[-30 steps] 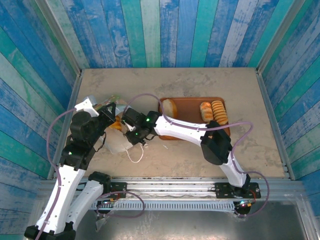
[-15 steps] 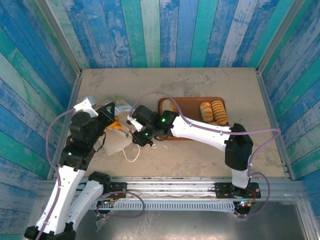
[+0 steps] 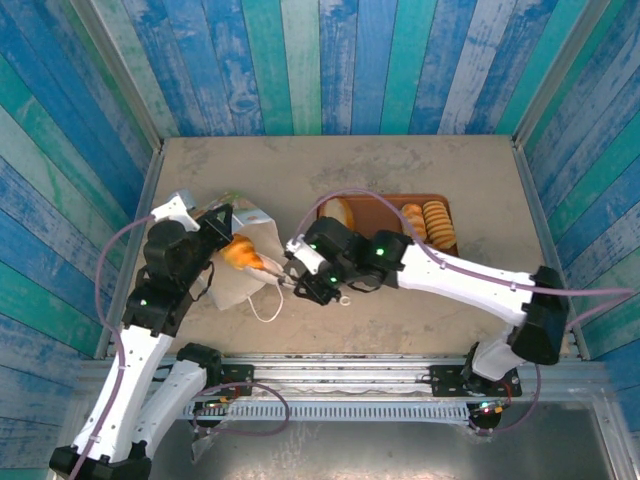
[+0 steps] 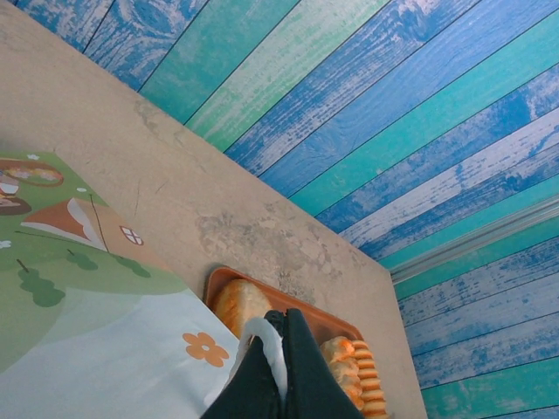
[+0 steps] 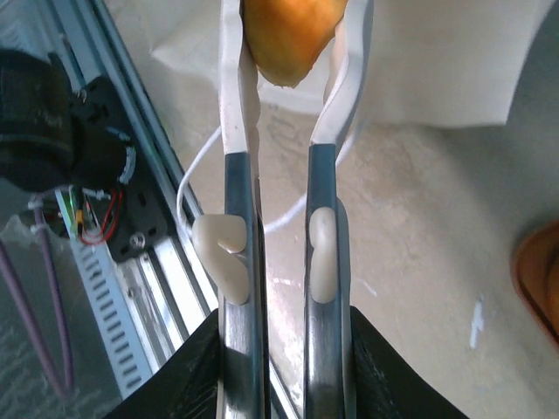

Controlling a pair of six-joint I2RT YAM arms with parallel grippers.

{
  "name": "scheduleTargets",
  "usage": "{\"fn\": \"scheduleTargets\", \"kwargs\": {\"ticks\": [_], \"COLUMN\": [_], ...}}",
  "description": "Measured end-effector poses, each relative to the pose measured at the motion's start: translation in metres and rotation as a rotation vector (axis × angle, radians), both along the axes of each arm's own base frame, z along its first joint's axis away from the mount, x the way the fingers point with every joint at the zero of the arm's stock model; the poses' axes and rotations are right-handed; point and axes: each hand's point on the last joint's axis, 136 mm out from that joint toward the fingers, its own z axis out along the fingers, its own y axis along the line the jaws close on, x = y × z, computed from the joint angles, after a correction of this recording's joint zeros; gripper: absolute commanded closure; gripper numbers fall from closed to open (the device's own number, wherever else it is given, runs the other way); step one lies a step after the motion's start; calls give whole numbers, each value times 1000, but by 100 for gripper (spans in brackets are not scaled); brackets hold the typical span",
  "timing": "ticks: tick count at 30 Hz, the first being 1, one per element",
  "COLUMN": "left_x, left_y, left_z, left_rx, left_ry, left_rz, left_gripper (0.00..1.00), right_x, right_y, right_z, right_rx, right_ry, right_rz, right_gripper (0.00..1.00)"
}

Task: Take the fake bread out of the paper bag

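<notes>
The white paper bag [image 3: 232, 287] lies on the table at the left with its mouth toward the tray. My left gripper [image 3: 221, 224] is shut on the bag's white cord handle [image 4: 262, 336], and the green-and-orange printed side [image 4: 87, 297] shows beside it. My right gripper [image 5: 284, 327] is shut on a pair of metal tongs [image 5: 240, 201] with white tips. The tongs clamp a golden-brown piece of fake bread [image 5: 291, 35], a croissant [image 3: 243, 254], at the bag's mouth. White bag paper [image 5: 437, 61] lies behind it.
A brown tray [image 3: 378, 212] right of the bag holds a pale loaf [image 3: 340, 212] and ridged rolls [image 3: 425, 223]. A loose cord handle [image 3: 268, 308] trails toward the near edge. The metal rail [image 3: 350, 375] and arm bases line the front; blue plank walls enclose the table.
My right arm has drawn back to the right, its elbow swinging wide, and the tongs have pulled the croissant further out at the bag's mouth. The left gripper kept its hold.
</notes>
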Motion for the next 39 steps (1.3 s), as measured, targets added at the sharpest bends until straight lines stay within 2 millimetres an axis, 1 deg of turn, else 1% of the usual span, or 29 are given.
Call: {"fn": "scheduleTargets", "kwargs": {"ticks": [9,15,21,25,30,35,39], "left_x": [4,5,6,7,8,8,7], "left_y": [-1,-1,2,5,7,7,8], "left_z": [1,-3,-5,-5,-6,-7,-7], "left_rx": [-12,-17,-18,-18,-18,-17,-17], "left_ry": [-4,6,10,10,9,11,8], "left_rz": [3,7,27,41,54,56,60], "left_gripper": [100,100,100,100,100,100,100], "right_x": [-22,-25,-22,-15,4,31,47], "right_y": [-65,-105,-141,-159,-182,-209,-224], "right_z": [19,15,13,21,25,18,4], "right_rx": [18,-25,-63,-62,-81,-116,-155], "right_ry": [-104,-165,-223,-260,-282,-238,-164], "right_rz": [18,-29,-109,-189,-324,-499,-594], "right_gripper": [68,68,68,68,68,67,67]}}
